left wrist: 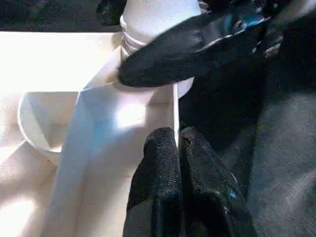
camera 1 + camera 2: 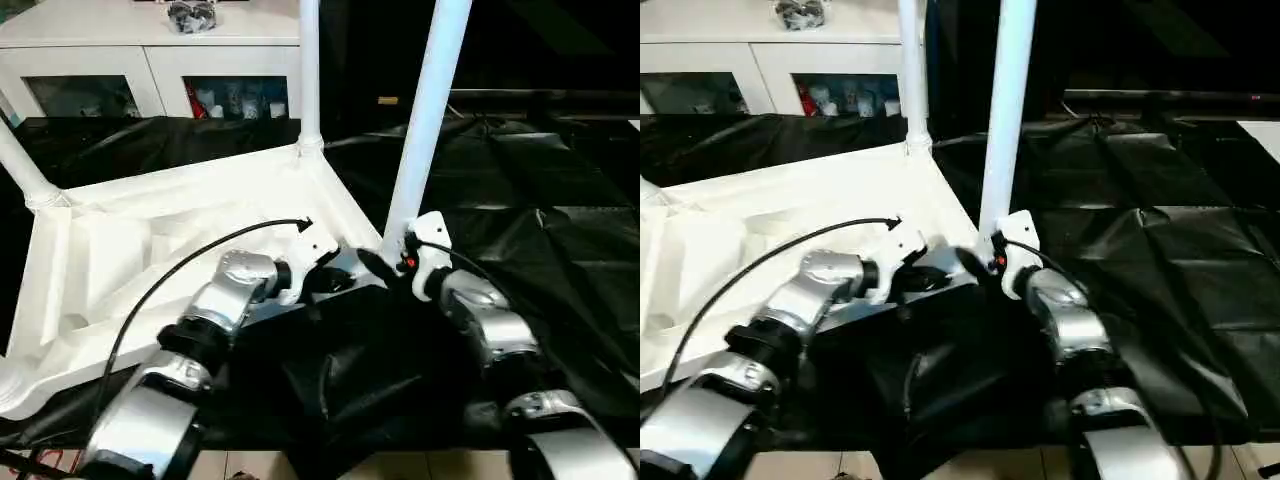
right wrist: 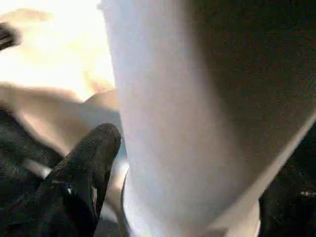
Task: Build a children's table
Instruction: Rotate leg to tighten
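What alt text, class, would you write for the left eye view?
A robot's right gripper is at the base of a leg at the upturned tabletop's near corner; its shut left gripper rests beside it.

White tabletop point(image 2: 200, 200), white legs point(image 2: 425, 120), black cloth point(image 2: 540, 200), silver forearms point(image 2: 230, 300), black claw fingers point(image 1: 168, 187)

A black crinkled sheet point(image 2: 560, 250) covers the work surface, and the white table top point(image 2: 130, 250) lies upside down on its left part, ribbed underside up.
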### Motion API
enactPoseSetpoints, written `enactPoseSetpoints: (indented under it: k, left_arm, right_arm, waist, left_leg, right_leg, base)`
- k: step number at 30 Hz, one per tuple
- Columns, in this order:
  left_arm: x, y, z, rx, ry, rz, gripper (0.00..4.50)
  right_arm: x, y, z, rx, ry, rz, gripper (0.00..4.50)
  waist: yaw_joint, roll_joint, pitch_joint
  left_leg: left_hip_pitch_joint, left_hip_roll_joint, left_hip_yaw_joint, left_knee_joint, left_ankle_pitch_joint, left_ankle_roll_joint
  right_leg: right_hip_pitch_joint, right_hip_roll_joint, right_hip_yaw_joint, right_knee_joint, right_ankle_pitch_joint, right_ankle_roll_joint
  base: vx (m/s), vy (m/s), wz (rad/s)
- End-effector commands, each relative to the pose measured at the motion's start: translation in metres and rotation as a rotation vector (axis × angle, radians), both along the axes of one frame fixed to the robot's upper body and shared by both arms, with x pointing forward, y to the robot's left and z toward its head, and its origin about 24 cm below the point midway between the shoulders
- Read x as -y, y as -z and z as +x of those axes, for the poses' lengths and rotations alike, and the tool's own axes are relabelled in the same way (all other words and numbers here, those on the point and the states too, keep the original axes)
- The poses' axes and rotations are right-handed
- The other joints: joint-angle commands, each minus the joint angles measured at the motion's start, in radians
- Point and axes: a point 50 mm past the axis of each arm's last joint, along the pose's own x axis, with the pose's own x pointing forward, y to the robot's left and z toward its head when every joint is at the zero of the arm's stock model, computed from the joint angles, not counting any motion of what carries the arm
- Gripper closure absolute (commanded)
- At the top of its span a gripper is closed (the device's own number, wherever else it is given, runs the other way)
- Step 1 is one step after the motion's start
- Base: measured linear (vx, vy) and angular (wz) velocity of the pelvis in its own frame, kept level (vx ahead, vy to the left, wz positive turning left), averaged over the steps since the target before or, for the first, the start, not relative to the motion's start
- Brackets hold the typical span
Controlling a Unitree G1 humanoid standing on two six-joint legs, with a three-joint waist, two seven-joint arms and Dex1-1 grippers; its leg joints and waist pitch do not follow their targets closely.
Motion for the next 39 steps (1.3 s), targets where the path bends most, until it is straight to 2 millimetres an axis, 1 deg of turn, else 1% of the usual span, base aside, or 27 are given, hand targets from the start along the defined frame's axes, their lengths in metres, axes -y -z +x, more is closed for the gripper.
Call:
enactPoseSetpoints:
  k: [1,3,4,6,8,9,11,12,13,14,15,21,22,23,24,25,26,27,28,30,31,32,33,36,37,38,39]
  left_arm:
    - [0.009,-0.007,-0.005,0.020,0.108,-0.040,4.50]
    - [0.002,-0.008,-0.007,0.010,0.149,-0.039,4.50]
    - [0.001,-0.009,-0.007,0.008,0.158,-0.039,4.50]
    - [-0.004,-0.010,-0.012,-0.016,0.228,-0.056,4.50]
    - [-0.006,-0.011,-0.014,-0.024,0.247,-0.059,4.50]
    - [-0.012,-0.009,-0.018,-0.051,0.298,-0.043,4.50]
    - [-0.013,-0.009,-0.019,-0.057,0.307,-0.039,4.50]
    - [-0.014,-0.009,-0.019,-0.059,0.312,-0.038,4.50]
    - [-0.015,-0.009,-0.020,-0.062,0.315,-0.038,4.50]
    - [-0.015,-0.009,-0.020,-0.063,0.316,-0.039,4.50]
    - [-0.017,-0.009,-0.021,-0.070,0.326,-0.041,4.50]
    - [-0.018,-0.008,-0.025,-0.087,0.349,-0.043,4.50]
    - [-0.017,-0.008,-0.024,-0.083,0.339,-0.045,4.50]
    - [-0.017,-0.008,-0.024,-0.080,0.328,-0.047,4.50]
    - [-0.016,-0.008,-0.022,-0.068,0.303,-0.048,4.50]
    - [-0.013,-0.008,-0.018,-0.047,0.253,-0.050,4.50]
    - [-0.013,-0.008,-0.017,-0.042,0.243,-0.050,4.50]
    - [-0.011,-0.008,-0.015,-0.037,0.214,-0.059,4.50]
    - [-0.011,-0.008,-0.015,-0.037,0.211,-0.061,4.50]
    - [-0.005,-0.007,-0.010,-0.009,0.127,-0.052,4.50]
    - [-0.005,-0.007,-0.010,-0.007,0.124,-0.051,4.50]
    - [-0.001,-0.006,-0.006,0.012,0.069,-0.044,4.50]
    - [0.001,-0.006,-0.005,0.015,0.051,-0.045,4.50]
    - [0.014,-0.005,0.000,0.035,-0.048,-0.052,4.50]
    - [0.018,-0.005,0.001,0.042,-0.066,-0.056,4.50]
    - [0.021,-0.005,0.001,0.047,-0.077,-0.058,4.50]
    - [0.025,-0.005,0.001,0.051,-0.084,-0.064,4.50]
  right_arm:
    - [-0.018,0.010,-0.015,-0.064,-0.200,0.016,0.80]
    - [-0.012,0.007,-0.020,-0.062,-0.282,0.021,0.80]
    - [-0.011,0.007,-0.021,-0.063,-0.300,0.024,0.80]
    - [-0.005,0.004,-0.028,-0.090,-0.395,0.043,0.80]
    - [-0.003,0.004,-0.030,-0.096,-0.417,0.046,0.80]
    - [0.001,0.003,-0.036,-0.137,-0.481,0.053,0.80]
    - [0.002,0.004,-0.037,-0.158,-0.492,0.055,0.80]
    - [0.003,0.005,-0.040,-0.172,-0.518,0.052,0.80]
    - [0.004,0.005,-0.043,-0.191,-0.545,0.053,0.80]
    - [0.004,0.005,-0.044,-0.193,-0.550,0.054,0.94]
    - [0.005,0.005,-0.047,-0.213,-0.586,0.060,1.04]
    - [0.003,0.003,-0.048,-0.233,-0.605,0.079,1.54]
    - [0.002,0.003,-0.048,-0.229,-0.592,0.083,1.54]
    - [0.001,0.003,-0.047,-0.225,-0.580,0.091,1.73]
    - [-0.001,0.004,-0.045,-0.220,-0.553,0.102,1.73]
    - [-0.002,0.006,-0.041,-0.207,-0.494,0.095,1.78]
    - [-0.003,0.007,-0.040,-0.205,-0.482,0.091,1.78]
    - [-0.004,0.009,-0.038,-0.189,-0.435,0.080,1.81]
    - [-0.005,0.009,-0.038,-0.187,-0.430,0.078,1.81]
    - [-0.008,0.015,-0.029,-0.188,-0.284,0.065,1.83]
    - [-0.008,0.015,-0.029,-0.187,-0.276,0.065,1.83]
    - [-0.009,0.018,-0.022,-0.182,-0.164,0.061,1.83]
    - [-0.010,0.019,-0.019,-0.181,-0.125,0.057,1.83]
    - [-0.014,0.026,-0.012,-0.176,0.044,0.027,1.84]
    - [-0.017,0.028,-0.011,-0.172,0.077,0.014,1.84]
    - [-0.018,0.030,-0.010,-0.168,0.098,0.005,1.84]
    - [-0.021,0.032,-0.010,-0.170,0.118,-0.003,1.84]
  waist:
    - [0.007,-0.012,-0.058]
    - [0.012,-0.010,-0.060]
    - [0.015,-0.013,-0.060]
    - [0.019,-0.013,-0.058]
    - [0.021,-0.012,-0.057]
    - [0.024,-0.014,-0.054]
    - [0.028,-0.011,-0.054]
    - [0.030,-0.013,-0.053]
    - [0.032,-0.014,-0.053]
    - [0.034,-0.014,-0.053]
    - [0.037,-0.017,-0.054]
    - [0.040,-0.017,-0.057]
    - [0.040,-0.020,-0.057]
    - [0.040,-0.018,-0.055]
    - [0.040,-0.018,-0.056]
    - [0.040,-0.023,-0.055]
    - [0.038,-0.021,-0.053]
    - [0.036,-0.021,-0.051]
    - [0.034,-0.022,-0.051]
    - [0.030,-0.021,-0.049]
    - [0.024,-0.022,-0.047]
    - [0.022,-0.023,-0.048]
    - [0.017,-0.022,-0.048]
    - [0.009,-0.023,-0.047]
    - [0.004,-0.024,-0.048]
    - [0.004,-0.021,-0.049]
    - [0.004,-0.021,-0.049]
  left_leg:
    - [0.006,0.020,-0.009,-0.058,-0.227,0.068]
    - [0.005,0.022,-0.007,-0.054,-0.199,0.084]
    - [0.004,0.021,-0.007,-0.053,-0.191,0.093]
    - [0.005,0.025,-0.006,-0.054,-0.202,0.104]
    - [0.007,0.027,-0.006,-0.056,-0.213,0.100]
    - [0.009,0.028,-0.007,-0.060,-0.239,0.083]
    - [0.013,0.030,-0.007,-0.062,-0.252,0.072]
    - [0.013,0.030,-0.007,-0.062,-0.256,0.063]
    - [0.014,0.030,-0.007,-0.063,-0.256,0.060]
    - [0.015,0.029,-0.006,-0.063,-0.257,0.058]
    - [0.014,0.029,-0.007,-0.062,-0.243,0.057]
    - [0.011,0.028,-0.006,-0.058,-0.208,0.063]
    - [0.011,0.028,-0.006,-0.058,-0.206,0.063]
    - [0.011,0.028,-0.007,-0.059,-0.212,0.061]
    - [0.011,0.027,-0.006,-0.059,-0.214,0.059]
    - [0.012,0.027,-0.006,-0.059,-0.217,0.056]
    - [0.011,0.027,-0.007,-0.061,-0.226,0.047]
    - [0.013,0.027,-0.008,-0.063,-0.244,0.037]
    - [0.013,0.026,-0.008,-0.063,-0.249,0.032]
    - [0.014,0.026,-0.010,-0.065,-0.261,0.023]
    - [0.012,0.023,-0.012,-0.068,-0.274,0.013]
    - [0.014,0.023,-0.014,-0.068,-0.281,0.005]
    - [0.016,0.021,-0.015,-0.069,-0.293,0.000]
    - [0.016,0.020,-0.015,-0.069,-0.296,-0.006]
    - [0.013,0.019,-0.015,-0.069,-0.294,-0.005]
    - [0.015,0.020,-0.015,-0.069,-0.292,-0.003]
    - [0.013,0.019,-0.015,-0.068,-0.291,0.000]
  right_leg:
    - [0.049,-0.040,0.026,-0.072,-0.108,-0.250]
    - [0.050,-0.039,0.025,-0.066,-0.060,-0.268]
    - [0.051,-0.039,0.023,-0.064,-0.047,-0.277]
    - [0.050,-0.041,0.023,-0.065,-0.070,-0.280]
    - [0.047,-0.041,0.024,-0.067,-0.093,-0.279]
    - [0.046,-0.041,0.024,-0.071,-0.143,-0.273]
    - [0.043,-0.042,0.026,-0.073,-0.168,-0.266]
    - [0.042,-0.042,0.026,-0.073,-0.173,-0.264]
    - [0.041,-0.043,0.027,-0.073,-0.176,-0.263]
    - [0.041,-0.042,0.027,-0.074,-0.178,-0.261]
    - [0.043,-0.043,0.028,-0.071,-0.162,-0.261]
    - [0.043,-0.045,0.027,-0.066,-0.129,-0.264]
    - [0.044,-0.044,0.027,-0.067,-0.128,-0.263]
    - [0.043,-0.045,0.026,-0.068,-0.142,-0.261]
    - [0.043,-0.045,0.027,-0.068,-0.146,-0.260]
    - [0.042,-0.045,0.027,-0.069,-0.157,-0.256]
    - [0.040,-0.047,0.028,-0.071,-0.183,-0.250]
    - [0.039,-0.048,0.028,-0.076,-0.226,-0.238]
    - [0.039,-0.048,0.028,-0.077,-0.241,-0.232]
    - [0.036,-0.048,0.030,-0.080,-0.271,-0.220]
    - [0.037,-0.048,0.029,-0.083,-0.305,-0.210]
    - [0.037,-0.050,0.029,-0.086,-0.338,-0.194]
    - [0.035,-0.049,0.029,-0.090,-0.360,-0.186]
    - [0.032,-0.048,0.030,-0.092,-0.362,-0.181]
    - [0.033,-0.046,0.030,-0.091,-0.353,-0.181]
    - [0.032,-0.046,0.031,-0.092,-0.342,-0.181]
    - [0.033,-0.046,0.030,-0.092,-0.334,-0.182]
  base:
    - [0.000,0.000,0.00]
    - [0.000,0.000,0.00]
    - [0.000,0.000,0.00]
    - [0.000,0.000,0.00]
    - [0.000,0.000,0.00]
    - [0.000,0.000,0.00]
    - [0.000,0.000,0.00]
    - [0.000,0.000,0.00]
    - [0.000,0.000,0.00]
    - [0.000,0.000,0.00]
    - [0.000,0.000,0.00]
    - [0.000,0.000,0.00]
    - [0.000,0.000,0.00]
    - [0.000,0.000,0.00]
    - [0.000,0.000,0.00]
    - [0.000,0.000,0.00]
    - [0.000,0.000,0.00]
    - [0.000,0.000,0.00]
    - [0.000,0.000,0.00]
    - [0.000,0.000,0.00]
    - [0.000,0.000,0.00]
    - [0.000,0.000,0.00]
    - [0.000,0.000,0.00]
    - [0.000,0.000,0.00]
    - [0.000,0.000,0.00]
    - [0.000,0.000,0.00]
    - [0.000,0.000,0.00]
